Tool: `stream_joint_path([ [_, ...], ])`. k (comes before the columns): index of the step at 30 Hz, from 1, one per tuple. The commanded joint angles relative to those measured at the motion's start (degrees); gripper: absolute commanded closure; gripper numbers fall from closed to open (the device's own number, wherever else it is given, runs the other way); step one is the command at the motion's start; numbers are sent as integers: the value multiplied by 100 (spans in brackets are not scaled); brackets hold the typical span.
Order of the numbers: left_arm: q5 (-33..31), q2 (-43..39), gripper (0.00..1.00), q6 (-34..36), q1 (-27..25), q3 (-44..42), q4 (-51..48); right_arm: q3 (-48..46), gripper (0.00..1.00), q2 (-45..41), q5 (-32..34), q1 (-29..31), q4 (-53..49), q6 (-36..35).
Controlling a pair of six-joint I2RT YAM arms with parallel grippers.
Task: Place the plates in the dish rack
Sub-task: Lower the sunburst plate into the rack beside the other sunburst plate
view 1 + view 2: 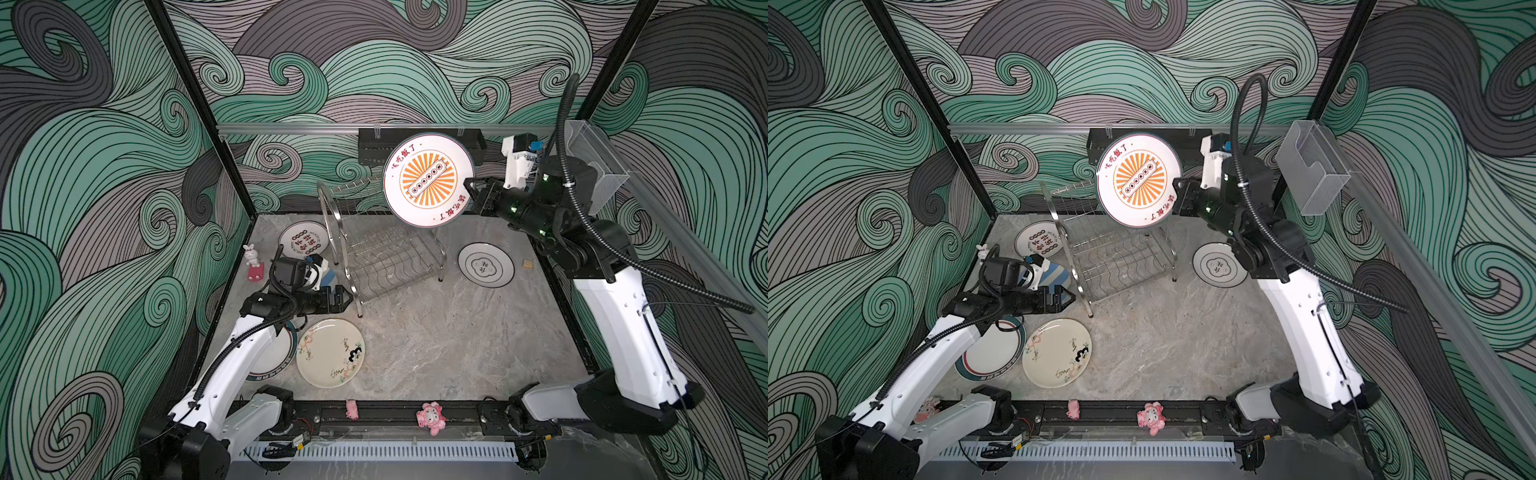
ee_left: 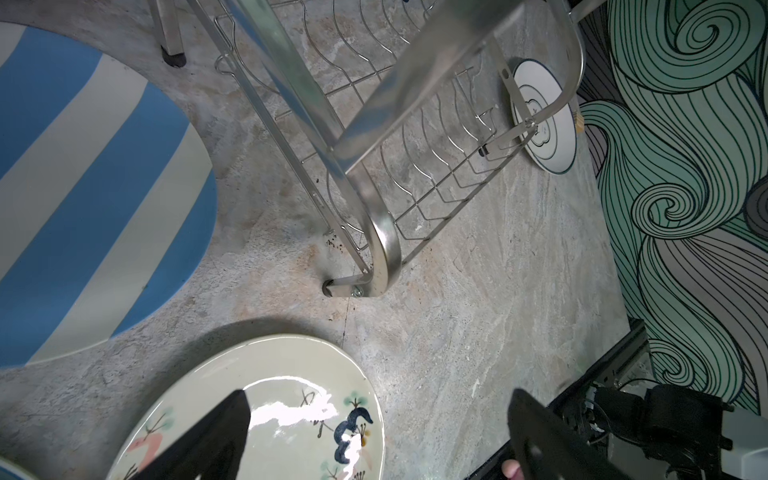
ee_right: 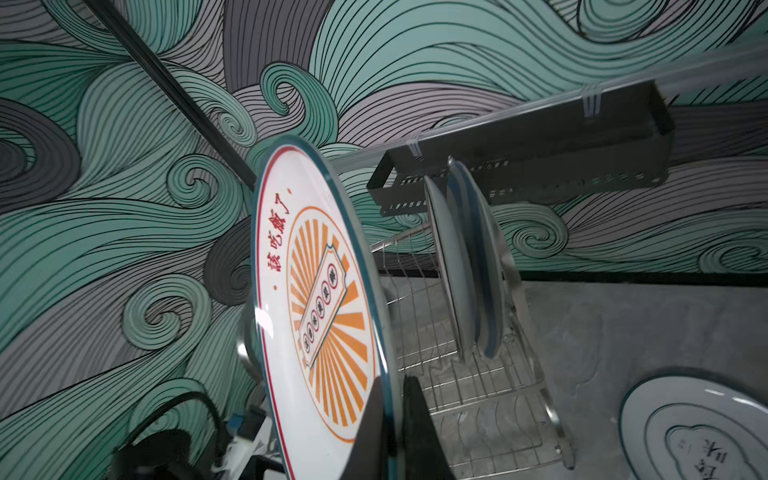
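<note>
At the front edge, a white slotted cable duct (image 1: 382,451) and a pink plush pig (image 1: 432,417) on the black rail. Beyond, a grey marbled counter (image 1: 457,340), walled by teal-and-grey wave-patterned panels (image 1: 104,166); on the back wall, a black perforated shelf (image 1: 370,149). Mid-counter, the steel dish rack (image 1: 382,259), two standing plates (image 3: 465,266) on edge in its wires, tier unclear. Above the rack's right end, the orange sunburst plate (image 1: 428,179): white, teal-rimmed, red characters, nearly upright, rim clamped in the right pincer (image 1: 468,189). Left pincer (image 1: 345,297) apart and empty, by the rack's front foot, near the cream plate with drawings (image 1: 330,353). Flat on the counter too: cloud-outline plate (image 1: 486,265), blue-white striped plate (image 1: 1054,276).
</note>
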Motion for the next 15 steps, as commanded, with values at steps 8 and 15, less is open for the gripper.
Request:
stream_joint_path([
  [8, 281, -123, 2, 43, 63, -75, 148, 1711, 100, 1671, 4184, 1439, 616, -2063],
  [15, 449, -139, 1, 67, 69, -129, 294, 1922, 100, 2310, 5651, 1758, 1552, -3419],
])
